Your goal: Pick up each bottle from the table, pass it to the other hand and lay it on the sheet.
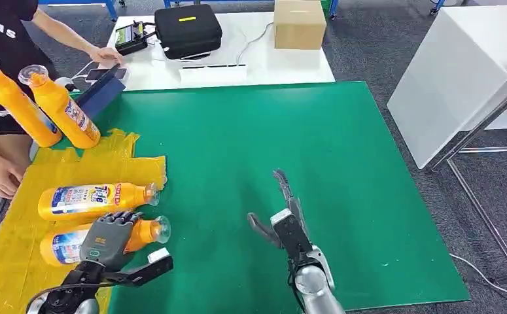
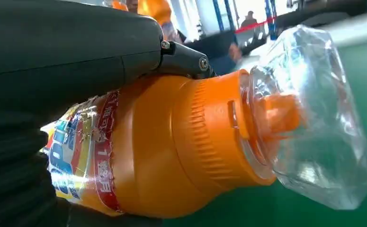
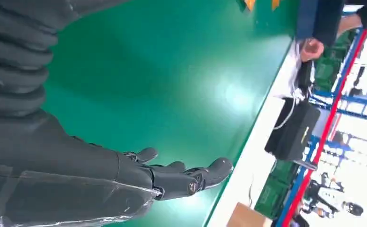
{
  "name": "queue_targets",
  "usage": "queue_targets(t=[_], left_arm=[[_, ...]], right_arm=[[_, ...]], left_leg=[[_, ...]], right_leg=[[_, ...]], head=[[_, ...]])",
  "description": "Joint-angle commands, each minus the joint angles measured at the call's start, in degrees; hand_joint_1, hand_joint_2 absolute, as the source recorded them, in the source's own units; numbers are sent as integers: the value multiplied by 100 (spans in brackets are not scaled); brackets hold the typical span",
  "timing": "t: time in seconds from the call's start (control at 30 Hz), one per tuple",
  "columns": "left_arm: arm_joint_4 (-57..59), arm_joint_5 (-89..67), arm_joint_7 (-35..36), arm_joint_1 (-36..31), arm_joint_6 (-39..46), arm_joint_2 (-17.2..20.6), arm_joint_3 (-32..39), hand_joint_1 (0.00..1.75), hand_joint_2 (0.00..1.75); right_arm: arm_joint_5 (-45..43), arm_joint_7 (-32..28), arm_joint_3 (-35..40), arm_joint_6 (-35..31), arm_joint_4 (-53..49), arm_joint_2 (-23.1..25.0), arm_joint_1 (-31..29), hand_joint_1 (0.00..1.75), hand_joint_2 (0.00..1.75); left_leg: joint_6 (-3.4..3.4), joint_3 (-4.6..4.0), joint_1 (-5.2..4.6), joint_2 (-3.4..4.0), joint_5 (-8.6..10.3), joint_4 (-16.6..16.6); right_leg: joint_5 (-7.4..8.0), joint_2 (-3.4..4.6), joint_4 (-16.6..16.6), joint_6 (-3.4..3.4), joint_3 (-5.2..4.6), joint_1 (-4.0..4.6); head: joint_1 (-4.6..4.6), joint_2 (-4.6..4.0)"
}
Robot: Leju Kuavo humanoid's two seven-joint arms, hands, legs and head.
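Laying bottle (image 1: pixel 87 241) on yellow sheet (image 1: pixel 8 261) w/ L hand (image 1: pixel 110 237), fingers wrapped round it | R hand (image 1: pixel 288 219) spread, holding nothing, over green mat (image 1: pixel 342 163) | I judge next: let go, lift clear w/o rolling it.

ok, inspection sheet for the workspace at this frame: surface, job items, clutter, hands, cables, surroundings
Surface: green mat; crinkled yellow sheet along its left side.
Job's things: two bottles lying on the sheet, far bottle and near bottle; two upright bottles at the sheet's far end.
Clutter: black case, cardboard box, handheld device on the white table.
Hands: left hand holds the near bottle; right hand above the mat, fingers apart, holding nothing.
Cables: white cable on the white table.
Surroundings: person at far left.
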Motion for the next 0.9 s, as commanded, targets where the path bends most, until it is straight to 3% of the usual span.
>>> queue_targets(t=[0.03,0.23,0.47,0.63,0.83,0.9], left_arm=[[811,-114,22,-245,-261,798,-266,175,175],[1033,-329,77,-442,-297,752,-455,175,175],[2666,-335,90,-1688,11,54,-702,175,175],[2718,-298,96,-1760,31,2,-717,175,175],[3908,182,106,-2747,-44,-332,-612,175,175],[3976,188,97,-2800,-40,-340,-608,175,175]], right_arm=[[-40,13,-307,117,80,-65,-200,0,175],[-48,-5,-279,145,121,-61,-235,0,175],[-103,-20,-104,225,312,-19,-385,0,175],[-102,-20,-76,239,321,-27,-383,0,175],[-115,-21,127,313,602,31,-532,0,175],[-114,-20,134,311,617,36,-538,0,175]], left_leg=[[-4,22,2,9,-4,-8],[-1,15,0,1,-1,-6],[-2,20,-3,-38,17,-13],[-9,19,-2,-50,29,-9],[-12,19,4,-58,36,-8],[-12,19,3,-64,37,-6]], right_leg=[[-5,-4,-9,-2,23,3],[-4,-10,-8,0,19,1],[-1,-54,-11,-1,36,-2],[2,-63,-9,0,36,-2],[4,-76,-13,0,44,5],[5,-76,-10,-1,44,4]], head=[[0,0],[0,0],[0,0],[-2,0],[0,0],[0,0]])
